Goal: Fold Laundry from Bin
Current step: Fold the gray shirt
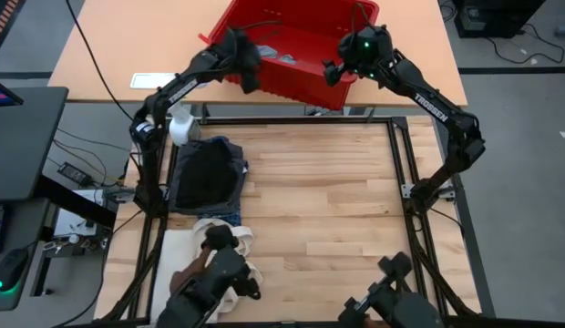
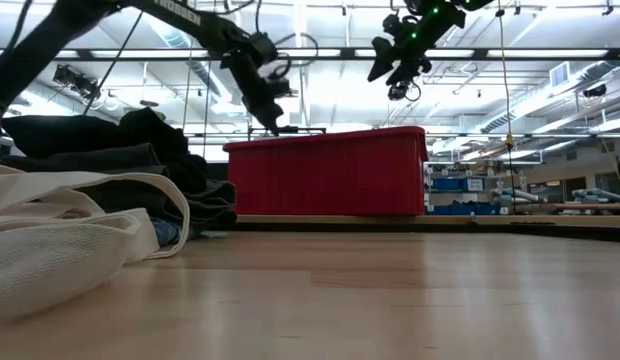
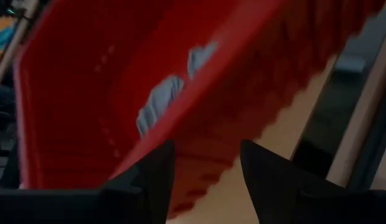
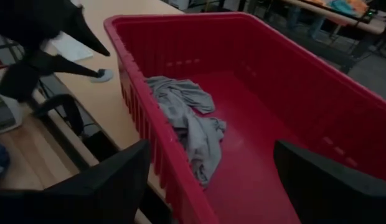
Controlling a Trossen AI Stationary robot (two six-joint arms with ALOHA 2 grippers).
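The red bin (image 1: 305, 77) stands at the table's far edge. A crumpled light grey garment (image 4: 188, 124) lies on its floor, against the wall nearest the left arm. My left gripper (image 1: 250, 75) hovers open above the bin's left end, nothing between its fingers (image 3: 157, 180). My right gripper (image 1: 333, 73) hangs wide open above the bin's right end, also with nothing in it. A stack of folded dark laundry (image 1: 208, 173) with a blue plaid edge rests flat on the table's left side.
A cream tote bag (image 1: 223, 244) lies at the near left, next to the folded stack. A white spray bottle (image 1: 181, 128) stands beyond the stack. Bare wood (image 1: 328, 200) spreads across the table's middle and right.
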